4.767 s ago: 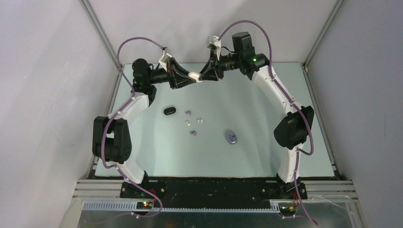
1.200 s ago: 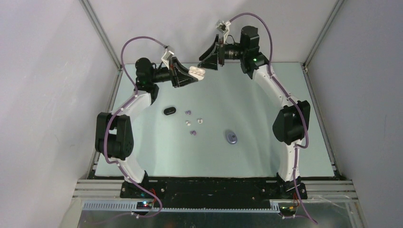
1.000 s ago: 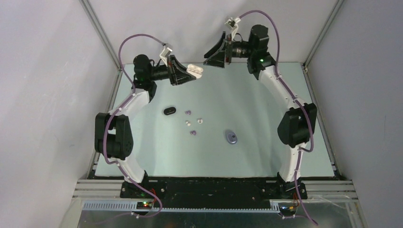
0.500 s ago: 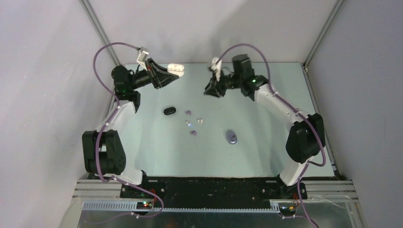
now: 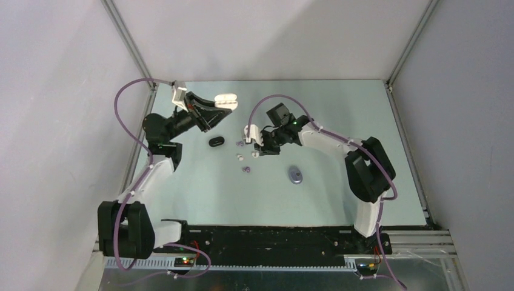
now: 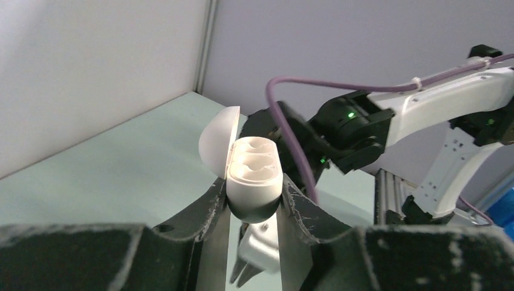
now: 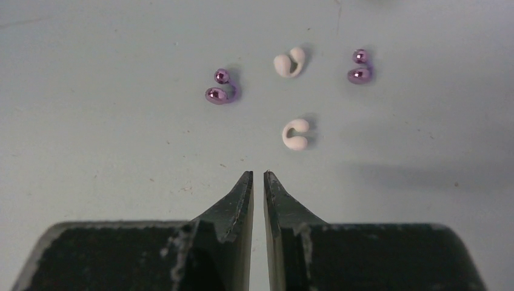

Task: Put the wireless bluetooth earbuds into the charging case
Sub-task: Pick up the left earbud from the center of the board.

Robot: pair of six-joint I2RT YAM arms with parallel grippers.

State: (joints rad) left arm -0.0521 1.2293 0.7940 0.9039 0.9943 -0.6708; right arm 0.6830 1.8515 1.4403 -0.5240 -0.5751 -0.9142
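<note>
Just ahead of the nearly closed, empty right fingers (image 7: 245, 197) a white earbud (image 7: 296, 134) lies on the bench (image 7: 91, 133), so they should open slightly and descend centred on it, while the left fingers (image 6: 213, 206) grip the open white charging case (image 6: 254, 179).

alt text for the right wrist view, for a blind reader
The right gripper, fingers nearly touching and empty, hangs over a pale green table. Just ahead of its tips lie two white earbuds and two purple earbuds, all tiny.

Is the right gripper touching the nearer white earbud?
Apart. The right wrist view shows a clear gap between the right gripper and the nearer white earbud.
</note>
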